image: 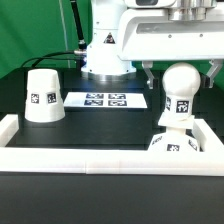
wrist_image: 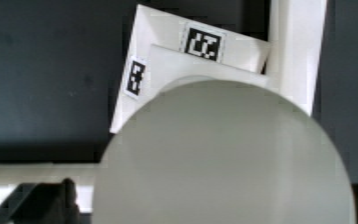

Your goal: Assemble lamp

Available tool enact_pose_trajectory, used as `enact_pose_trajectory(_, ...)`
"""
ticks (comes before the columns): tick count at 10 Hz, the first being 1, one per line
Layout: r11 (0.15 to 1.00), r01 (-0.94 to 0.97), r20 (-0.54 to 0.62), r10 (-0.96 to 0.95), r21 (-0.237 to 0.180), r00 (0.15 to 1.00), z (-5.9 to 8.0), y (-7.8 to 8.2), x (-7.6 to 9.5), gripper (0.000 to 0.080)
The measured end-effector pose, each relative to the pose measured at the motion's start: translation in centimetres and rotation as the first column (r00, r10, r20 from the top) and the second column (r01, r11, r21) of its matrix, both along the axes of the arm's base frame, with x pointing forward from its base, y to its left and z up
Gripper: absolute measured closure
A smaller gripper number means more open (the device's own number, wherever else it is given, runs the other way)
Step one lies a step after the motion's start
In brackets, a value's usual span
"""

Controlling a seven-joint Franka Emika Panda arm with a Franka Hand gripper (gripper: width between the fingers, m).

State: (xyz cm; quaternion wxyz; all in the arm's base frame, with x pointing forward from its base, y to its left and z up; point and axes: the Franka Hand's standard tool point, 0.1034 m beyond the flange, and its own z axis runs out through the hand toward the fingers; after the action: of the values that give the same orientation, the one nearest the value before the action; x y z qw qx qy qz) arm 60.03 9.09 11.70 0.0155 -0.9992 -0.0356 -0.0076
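The claw (image: 180,72) hangs at the exterior view's right, above the near corner of the black table (image: 100,125). Its two fingers (image: 148,74) are spread wide and there is nothing between the pads but air and the top of the bulb (image: 181,95). The bulb's round head sits between the fingertips at about their height. I can see a clear gap only on the left side; the right finger is right up against it.

The bulb stands upright, with a square tag on its stem, on the base block (image: 172,144). The block lies just beside the white front rail (image: 90,156), close to where that rail meets the side rail on the exterior view's right.

From the wrist view the ball of the bulb fills most of the picture right under the camera. The tagged block shows past it, with a white rail alongside.

The shade (image: 43,97) stands wide end down, well apart from the claw, over at the exterior view's left. The marker board (image: 105,100) lies flat on the table between the shade and the bulb, in front of the arm's pedestal (image: 105,50).
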Motion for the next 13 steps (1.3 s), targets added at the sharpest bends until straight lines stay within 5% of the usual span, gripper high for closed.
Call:
enact_pose_trajectory(6,0.925,-0.380,0.003,0.380,-0.025,0.925,-0.08,-0.16,-0.10,0.0101)
enact_pose_trajectory(7,0.928,-0.372,0.002,0.372,-0.024,0.928,-0.14,-0.16,-0.12,0.0101)
enact_pose_trajectory(8,0.928,-0.372,0.002,0.372,-0.024,0.928,-0.14,-0.18,-0.12,0.0221)
enact_pose_trajectory(13,0.979,-0.201,0.000,0.201,-0.019,0.980,-0.16,-0.17,-0.12,0.0223)
